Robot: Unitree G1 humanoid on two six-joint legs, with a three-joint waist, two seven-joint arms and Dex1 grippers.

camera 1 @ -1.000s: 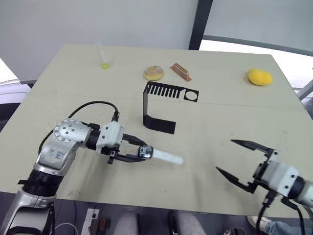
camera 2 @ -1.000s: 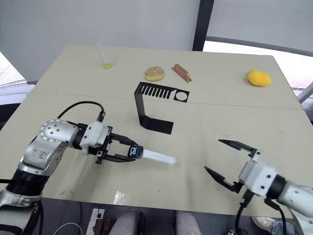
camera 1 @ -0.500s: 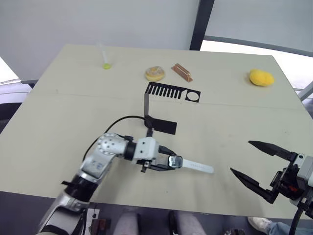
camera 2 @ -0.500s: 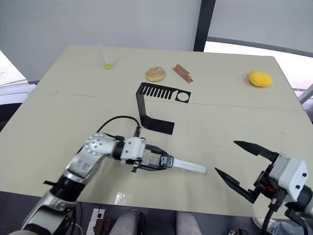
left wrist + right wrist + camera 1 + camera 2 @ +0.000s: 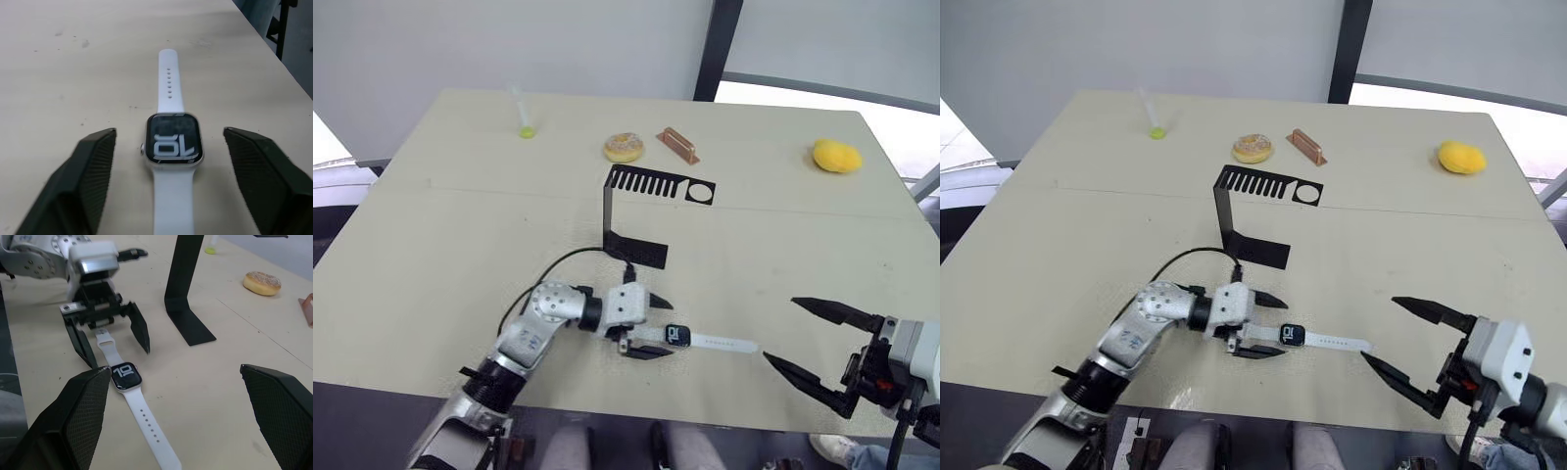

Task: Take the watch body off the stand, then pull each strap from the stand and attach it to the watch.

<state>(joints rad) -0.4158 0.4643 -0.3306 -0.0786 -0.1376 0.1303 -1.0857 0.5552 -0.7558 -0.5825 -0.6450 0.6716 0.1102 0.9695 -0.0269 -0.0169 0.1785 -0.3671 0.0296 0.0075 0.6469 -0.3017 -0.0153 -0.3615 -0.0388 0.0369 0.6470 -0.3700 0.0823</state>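
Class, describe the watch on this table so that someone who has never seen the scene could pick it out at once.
Start at the black stand in the middle of the table. Nearer the front edge, the watch lies flat between the open fingers of the left gripper. Its small dark screen with white straps at both ends sets it apart.

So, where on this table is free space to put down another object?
Bare table lies left of the stand, and between the stand and the lemon. It is crowded near the front edge: the watch lies flat between the open left gripper and the open right gripper.
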